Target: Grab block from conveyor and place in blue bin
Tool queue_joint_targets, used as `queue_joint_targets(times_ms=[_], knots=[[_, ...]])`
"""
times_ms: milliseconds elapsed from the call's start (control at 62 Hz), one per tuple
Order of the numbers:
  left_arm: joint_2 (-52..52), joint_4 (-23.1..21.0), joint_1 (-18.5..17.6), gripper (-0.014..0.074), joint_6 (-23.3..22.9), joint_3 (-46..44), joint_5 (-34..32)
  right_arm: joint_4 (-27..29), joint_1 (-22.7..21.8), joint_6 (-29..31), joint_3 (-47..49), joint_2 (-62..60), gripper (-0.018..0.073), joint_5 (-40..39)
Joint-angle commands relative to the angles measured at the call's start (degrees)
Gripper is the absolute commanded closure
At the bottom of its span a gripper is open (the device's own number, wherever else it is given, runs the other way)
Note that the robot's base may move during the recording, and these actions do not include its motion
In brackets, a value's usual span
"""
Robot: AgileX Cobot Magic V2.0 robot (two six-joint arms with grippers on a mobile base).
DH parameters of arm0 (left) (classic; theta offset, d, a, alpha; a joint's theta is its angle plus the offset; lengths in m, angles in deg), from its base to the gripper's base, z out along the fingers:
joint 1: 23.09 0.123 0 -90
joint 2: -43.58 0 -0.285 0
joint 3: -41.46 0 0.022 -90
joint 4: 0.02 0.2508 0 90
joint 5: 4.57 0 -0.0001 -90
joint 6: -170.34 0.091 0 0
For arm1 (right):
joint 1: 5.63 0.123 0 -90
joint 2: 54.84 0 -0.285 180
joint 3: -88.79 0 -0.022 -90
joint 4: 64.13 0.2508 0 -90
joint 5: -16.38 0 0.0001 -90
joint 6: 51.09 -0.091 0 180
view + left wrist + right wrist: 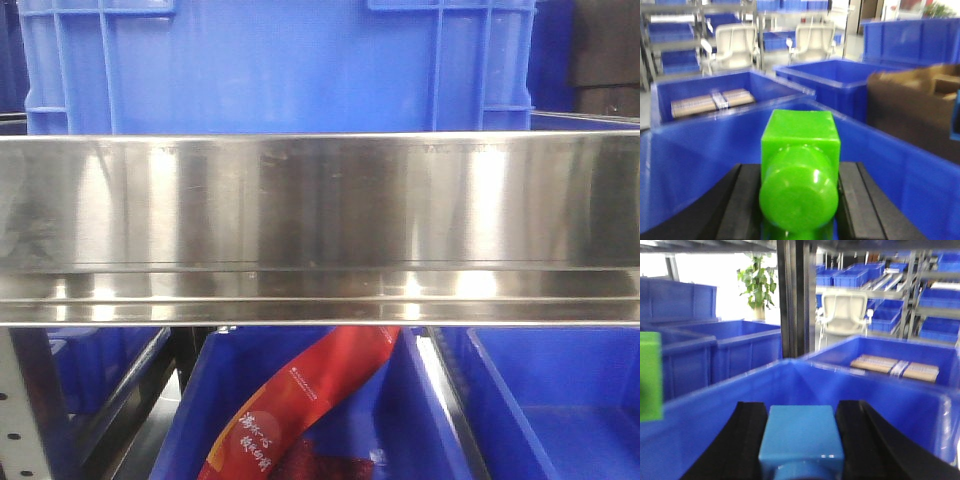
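In the left wrist view a bright green block point(800, 150) with a round stud sits between the black fingers of my left gripper point(800, 170), which is shut on it. It hangs over the rim of a blue bin point(695, 150). My right gripper point(801, 412) is shut on a light blue block point(801, 435), above the wall of a blue bin point(715, 415). The green block point(650, 375) also shows at the left edge of the right wrist view. The conveyor is out of view.
A shiny steel rail point(320, 230) crosses the front view, with a big blue crate point(280, 65) behind it and a red packet point(300, 400) in a bin below. More blue bins, cardboard packs point(710, 102), white chairs point(735, 42), a brown box point(920, 105) and a black post point(795, 295) stand around.
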Motion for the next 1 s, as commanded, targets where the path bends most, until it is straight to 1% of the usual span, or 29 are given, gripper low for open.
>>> queue_joint_targets(times_ms=[0,81,129,161,242,258,290,322,371,419,484,548,564,661,677,725,741,774,806,887,983], knots=[[2.79,-0.57,-0.44,0.0708,0.25,-1.19,-0.73,0.04,0.13,0.42,1.11,2.71,0.0721,-1.84],[4.07,-0.57,-0.44,0.0704,0.25,-1.19,-0.4,0.04,0.13,0.42,1.35,4.37,0.0715,-1.35],[4.49,-0.57,-0.44,0.0658,0.25,-1.19,0.8,0.04,0.13,0.42,1.35,4.79,0.0669,-0.2],[4.49,-0.57,-0.44,0.0572,0.25,-1.19,2.07,0.04,0.13,0.42,1.35,4.79,0.0599,0.81],[4.49,-0.57,-0.44,0.0431,0.25,-1.19,2.6,0.04,0.13,0.42,1.35,4.79,0.0427,1.65],[4.49,-0.57,-0.44,0.0389,0.25,-1.19,2.6,0.04,0.13,0.42,1.35,4.79,0.0372,1.81],[4.49,-0.57,-0.44,0.0337,0.25,-1.19,2.6,0.04,0.13,0.42,1.35,4.79,0.0299,1.9],[4.49,-0.57,-0.44,0.0271,0.25,-1.19,2.5,0.04,0.13,0.42,1.35,4.79,0.0202,1.9],[4.49,-0.57,-0.44,0.0224,0.25,-1.19,2.25,0.04,0.13,0.42,1.35,4.79,0.0127,1.62],[4.49,-0.57,-0.44,0.0216,0.25,-1.19,2.25,0.04,0.13,0.42,1.35,4.79,0.0104,1.46],[4.16,-0.57,-0.44,0.0239,0.25,-1.19,2.1,0.04,0.13,0.42,1.35,4.66,0.0137,1.06],[3.21,-0.57,-0.44,0.0311,0.25,-1.19,2.1,0.04,0.13,0.42,1.35,3.62,0.0225,0.91],[2.97,-0.57,-0.44,0.0343,0.25,-1.19,2.1,0.04,0.13,0.42,1.35,3.19,0.025,0.91],[0.5,-0.57,-0.44,0.0507,0.25,-1.19,3.31,0.04,0.13,0.42,1.35,0.92,0.0458,2.28],[-0.01,-0.57,-0.44,0.0547,0.25,-1.19,3.28,0.04,0.13,0.42,1.35,0.44,0.0508,2.28],[-0.9,-0.57,-0.44,0.0627,0.25,-1.19,3.28,0.04,0.13,0.42,1.35,-0.26,0.0608,1.65],[-1.15,-0.57,-0.44,0.0666,0.25,-1.19,3.28,0.04,0.13,0.42,1.35,-0.37,0.0641,1.29],[-1.54,-0.57,-0.44,0.0707,0.25,-1.19,2.97,0.04,0.13,0.42,1.35,-0.5,0.0719,0.02],[-1.69,-0.57,-0.44,0.0708,0.25,-1.19,2.61,0.04,0.13,0.42,1.35,-0.5,0.0724,-1.28],[-1.69,-0.4,-0.17,0.0708,0.25,-1.19,2.76,0.04,-0.12,0.42,1.35,-0.5,0.072,-1.7],[-3.31,-0.98,0.94,0.0708,-0.11,-1.19,5.21,0.04,-0.54,0.42,1.35,-2.35,0.0721,0.5]])
